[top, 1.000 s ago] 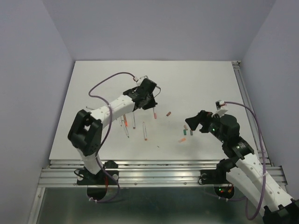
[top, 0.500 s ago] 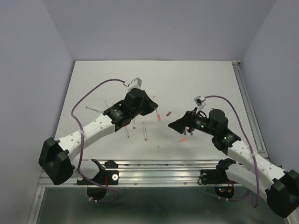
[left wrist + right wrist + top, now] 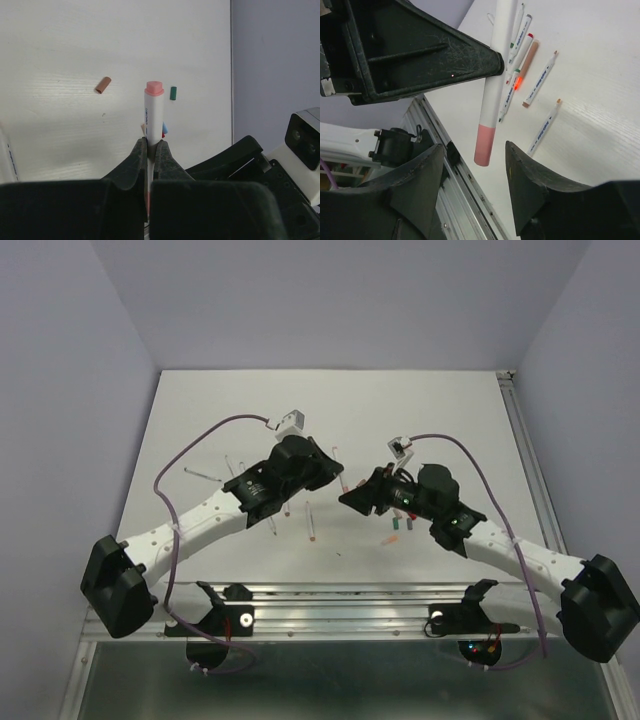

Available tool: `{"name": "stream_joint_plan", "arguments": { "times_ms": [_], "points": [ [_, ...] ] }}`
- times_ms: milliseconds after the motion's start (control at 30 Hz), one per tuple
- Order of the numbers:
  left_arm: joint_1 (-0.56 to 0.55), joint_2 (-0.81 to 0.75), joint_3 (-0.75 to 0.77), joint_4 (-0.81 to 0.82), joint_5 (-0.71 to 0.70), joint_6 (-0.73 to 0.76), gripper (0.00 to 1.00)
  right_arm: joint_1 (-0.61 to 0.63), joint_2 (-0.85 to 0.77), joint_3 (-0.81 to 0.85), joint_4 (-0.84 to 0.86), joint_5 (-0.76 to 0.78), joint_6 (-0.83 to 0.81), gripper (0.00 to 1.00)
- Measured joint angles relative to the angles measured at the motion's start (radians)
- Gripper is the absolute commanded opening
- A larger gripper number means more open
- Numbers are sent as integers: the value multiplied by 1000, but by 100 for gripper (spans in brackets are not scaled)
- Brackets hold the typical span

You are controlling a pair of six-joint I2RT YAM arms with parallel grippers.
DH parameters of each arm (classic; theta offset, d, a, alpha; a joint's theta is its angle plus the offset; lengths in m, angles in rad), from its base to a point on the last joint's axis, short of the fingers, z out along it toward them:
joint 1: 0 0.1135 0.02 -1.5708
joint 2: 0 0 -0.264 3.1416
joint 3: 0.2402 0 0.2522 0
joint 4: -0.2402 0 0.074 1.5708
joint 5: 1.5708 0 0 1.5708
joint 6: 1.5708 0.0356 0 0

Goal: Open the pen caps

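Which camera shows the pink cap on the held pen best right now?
Right wrist: the pink cap hangs full-length, unobstructed, between the right fingers. Left wrist shows the pen's pink tail end, with the cap mostly hidden by the left fingers. Top view: too small to tell.

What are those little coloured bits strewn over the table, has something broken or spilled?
Nothing looks broken or spilled. The bits are loose caps, such as a reddish-brown cap and a green cap, lying apart from uncapped pens that rest at mixed angles. The pen in the left gripper has its pink cap on.

Bright even light, faint shadows on white table (image 3: 450,410), left pincer (image 3: 150,148) slightly out of focus
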Motion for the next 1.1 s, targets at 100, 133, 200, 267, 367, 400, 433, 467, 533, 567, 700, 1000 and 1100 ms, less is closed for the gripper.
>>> {"name": "stream_joint_plan", "arguments": {
  "times_ms": [100, 133, 200, 267, 367, 400, 433, 467, 533, 567, 700, 1000, 1100],
  "points": [
    [0, -11, -7, 3, -6, -7, 0, 5, 19, 10, 14, 2, 7, 54],
    [0, -14, -8, 5, -7, -9, 0, 6, 27, 14, 19, 2, 8, 52],
    [-1, -24, -10, 11, -9, -16, 0, 6, 42, 23, 30, 2, 16, 47],
    [-1, -33, -10, 21, -11, -23, 0, 7, 50, 26, 39, 3, 21, 41],
    [-1, -38, -10, 28, -11, -27, 0, 11, 60, 26, 49, 3, 28, 12],
    [-1, -38, -10, 30, -11, -29, 0, 13, 62, 26, 51, 5, 34, 1],
    [-1, -38, -11, 31, -11, -30, 0, 13, 65, 26, 49, 10, 40, 1],
    [-1, -39, -12, 32, -17, -31, 0, 12, 68, 26, 51, 10, 46, 1],
    [-1, -39, -16, 38, -29, -34, 0, 12, 69, 26, 51, 10, 53, 1],
    [0, -39, -19, 42, -34, -34, 0, 12, 69, 26, 51, 10, 56, 1],
    [23, -21, -19, 59, -11, -37, 0, 12, 68, 26, 50, 26, 88, 1],
    [193, 140, 42, 111, -124, -21, 0, 96, -84, -116, 66, -96, 240, 1],
    [242, 167, 45, 113, -149, -14, 0, 115, -133, -133, 60, -124, 270, 1]
  ]
}}
